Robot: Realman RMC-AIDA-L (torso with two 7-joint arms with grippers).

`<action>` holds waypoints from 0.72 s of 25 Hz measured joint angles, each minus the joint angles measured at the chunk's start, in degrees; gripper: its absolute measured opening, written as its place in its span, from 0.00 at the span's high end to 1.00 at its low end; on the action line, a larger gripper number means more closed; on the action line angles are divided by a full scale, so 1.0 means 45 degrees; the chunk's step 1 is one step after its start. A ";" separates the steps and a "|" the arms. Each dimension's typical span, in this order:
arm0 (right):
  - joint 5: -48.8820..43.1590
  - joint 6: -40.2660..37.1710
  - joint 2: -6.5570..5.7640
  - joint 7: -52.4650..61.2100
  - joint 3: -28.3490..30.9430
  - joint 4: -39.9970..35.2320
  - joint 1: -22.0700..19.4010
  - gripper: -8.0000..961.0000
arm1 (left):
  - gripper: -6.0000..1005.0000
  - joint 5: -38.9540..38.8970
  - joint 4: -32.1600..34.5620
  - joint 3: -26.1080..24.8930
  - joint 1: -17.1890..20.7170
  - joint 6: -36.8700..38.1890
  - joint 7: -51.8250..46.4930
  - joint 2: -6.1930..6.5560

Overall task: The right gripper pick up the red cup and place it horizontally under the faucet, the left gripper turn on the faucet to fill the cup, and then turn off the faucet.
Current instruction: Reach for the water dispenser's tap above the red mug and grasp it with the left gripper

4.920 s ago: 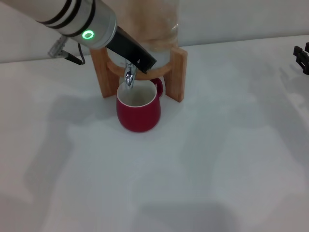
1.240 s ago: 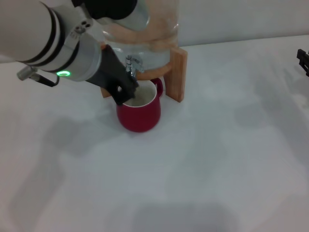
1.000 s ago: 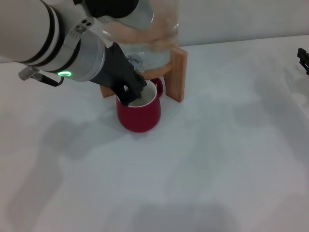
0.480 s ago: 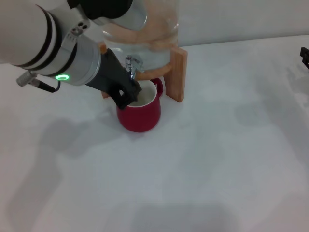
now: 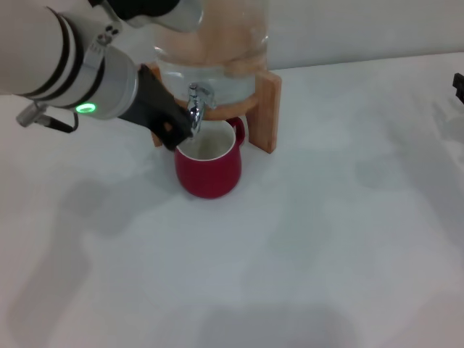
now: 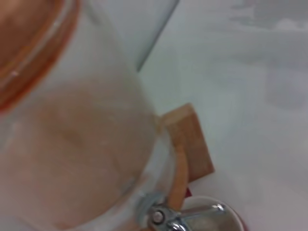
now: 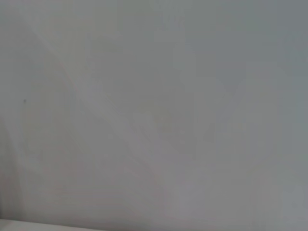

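Red cup (image 5: pixel 209 167) sits under faucet (image 5: pixel 193 109); left claw (image 5: pixel 176 133) beside it, grip unclear.

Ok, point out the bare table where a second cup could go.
Bare table lies in front of the red cup and right of the wooden stand. Crowded: at the faucet, where the left end effector sits.

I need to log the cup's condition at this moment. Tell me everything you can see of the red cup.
The red cup is a squat, rounded mug that looks ceramic, glossy red outside and cream-white inside. It stands upright on the white table, mouth up, directly below the faucet and in front of the wooden stand. Its loop handle points back toward the stand. The left gripper hovers at its rim on the robot's left; contact cannot be judged. Whether it holds liquid is unclear.
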 joint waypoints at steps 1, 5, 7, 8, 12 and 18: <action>0.0001 0.0000 -0.0002 0.0000 0.0006 -0.0002 -0.0002 0.68 | 0.95 0.0009 -0.0002 -0.0031 -0.0001 0.0054 0.0005 0.0002; 0.0006 0.0001 0.0007 -0.0028 0.0031 -0.0007 0.0041 0.68 | 0.95 -0.0027 -0.0448 -0.0038 -0.0366 0.0189 0.0071 0.0011; 0.0007 0.0001 0.0006 -0.0038 0.0032 -0.0007 0.0072 0.68 | 0.95 -0.0084 -0.0606 -0.0006 -0.0481 0.0196 0.0082 0.0011; 0.0007 0.0001 0.0006 -0.0042 0.0032 -0.0007 0.0083 0.68 | 0.95 -0.0166 -0.0836 0.0024 -0.0639 0.0198 0.0103 0.0012; 0.0006 -0.0008 -0.0009 -0.0050 0.0032 -0.0007 0.0099 0.68 | 0.95 -0.0236 -0.1140 0.0060 -0.0866 0.0309 0.0169 0.0002; 0.0000 -0.0134 -0.0015 -0.0068 0.0032 -0.0008 0.0149 0.68 | 0.95 -0.0121 -0.1446 0.0069 -0.1085 0.0528 0.0264 -0.0001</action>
